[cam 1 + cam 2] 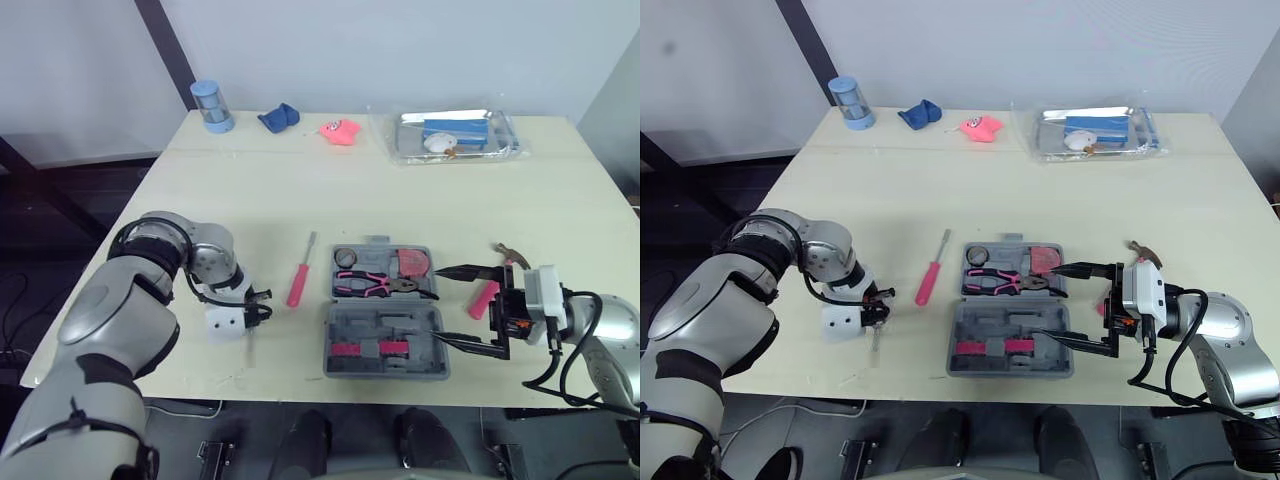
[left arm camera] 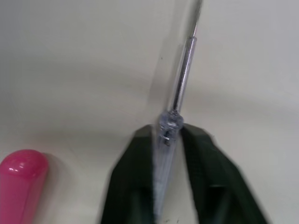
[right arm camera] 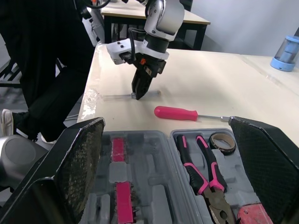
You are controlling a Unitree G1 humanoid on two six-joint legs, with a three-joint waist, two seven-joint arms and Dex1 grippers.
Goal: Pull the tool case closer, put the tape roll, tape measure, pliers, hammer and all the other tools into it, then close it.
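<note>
Seemingly a clear screwdriver [image 2: 182,79] is clenched by the left end effector [image 2: 168,134] (right end effector [image 1: 442,305] released); being slick, it could be dropped.

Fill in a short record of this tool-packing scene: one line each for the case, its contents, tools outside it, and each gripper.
case: tool case, open, flat on the table
inside: pliers, tape roll
outside: pink screwdriver left of the case, hammer right of it
left gripper: shut on the clear screwdriver, which lies on the table
right gripper: open wide, at the case's right side
</note>
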